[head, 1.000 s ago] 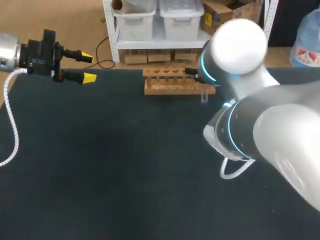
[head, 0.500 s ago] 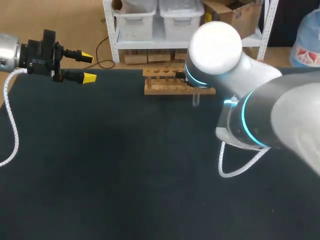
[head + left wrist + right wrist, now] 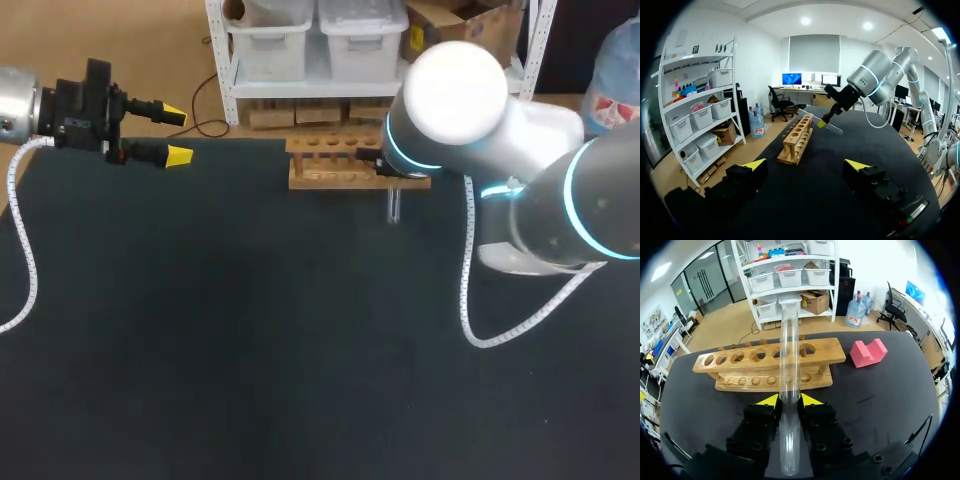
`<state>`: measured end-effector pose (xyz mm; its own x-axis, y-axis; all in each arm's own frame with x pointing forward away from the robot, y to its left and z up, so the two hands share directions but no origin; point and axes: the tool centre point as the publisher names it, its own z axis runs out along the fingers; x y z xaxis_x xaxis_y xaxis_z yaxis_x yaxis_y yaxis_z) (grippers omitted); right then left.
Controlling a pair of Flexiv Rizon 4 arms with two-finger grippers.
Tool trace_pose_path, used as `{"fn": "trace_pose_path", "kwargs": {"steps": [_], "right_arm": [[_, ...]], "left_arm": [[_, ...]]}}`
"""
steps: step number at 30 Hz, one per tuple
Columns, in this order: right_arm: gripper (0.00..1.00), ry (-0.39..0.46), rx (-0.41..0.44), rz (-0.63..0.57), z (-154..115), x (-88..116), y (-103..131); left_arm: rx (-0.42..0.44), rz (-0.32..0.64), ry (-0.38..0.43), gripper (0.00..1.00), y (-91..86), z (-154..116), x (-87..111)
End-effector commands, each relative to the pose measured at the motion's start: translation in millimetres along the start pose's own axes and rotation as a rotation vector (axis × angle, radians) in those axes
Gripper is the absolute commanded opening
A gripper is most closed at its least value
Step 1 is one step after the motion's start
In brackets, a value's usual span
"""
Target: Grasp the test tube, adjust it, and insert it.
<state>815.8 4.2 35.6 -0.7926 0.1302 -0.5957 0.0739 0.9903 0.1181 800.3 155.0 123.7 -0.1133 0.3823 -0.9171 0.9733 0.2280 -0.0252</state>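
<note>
1. Tube: clear glass, a slim straight cylinder, clamped in the right jaws with one yellow wedge tip pressed to each side.
2. Held tilted in the air above the bench, just in front of the rack and in none of its holes.
3. Rack: pale bare wood, two long boards one above the other. Upper board drilled with a row of round holes, lower one with a row of small dimples.
4. Left jaws: spread wide apart, gripping nothing. Blocky black fingers capped in yellow, over the bench's far left corner, well apart from the rack.
5. Bench: flat, dark and matte.
6. Block: pink, matte, with a V-shaped notch cut in its top, lying on the bench near one end of the rack.
</note>
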Motion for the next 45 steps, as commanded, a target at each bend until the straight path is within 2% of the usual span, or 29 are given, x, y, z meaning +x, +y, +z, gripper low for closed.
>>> {"fn": "trace_pose_path", "kwargs": {"steps": [1,14,26,45], "right_arm": [[0.00,0.032,-0.008,-0.007,6,-3,-1],[0.00,0.061,-0.016,-0.016,10,0,-3],[0.00,0.023,-0.001,-0.099,-2,-11,-2],[0.00,0.078,-0.073,-0.177,12,-12,2]], "left_arm": [[0.002,0.001,-0.001,1.00,1.0,0,0.5],[0.002,0.001,-0.001,1.00,1.0,0,0.5],[0.002,0.001,-0.001,1.00,1.0,0,0.5],[0.002,0.001,-0.001,1.00,1.0,0,0.5]]}}
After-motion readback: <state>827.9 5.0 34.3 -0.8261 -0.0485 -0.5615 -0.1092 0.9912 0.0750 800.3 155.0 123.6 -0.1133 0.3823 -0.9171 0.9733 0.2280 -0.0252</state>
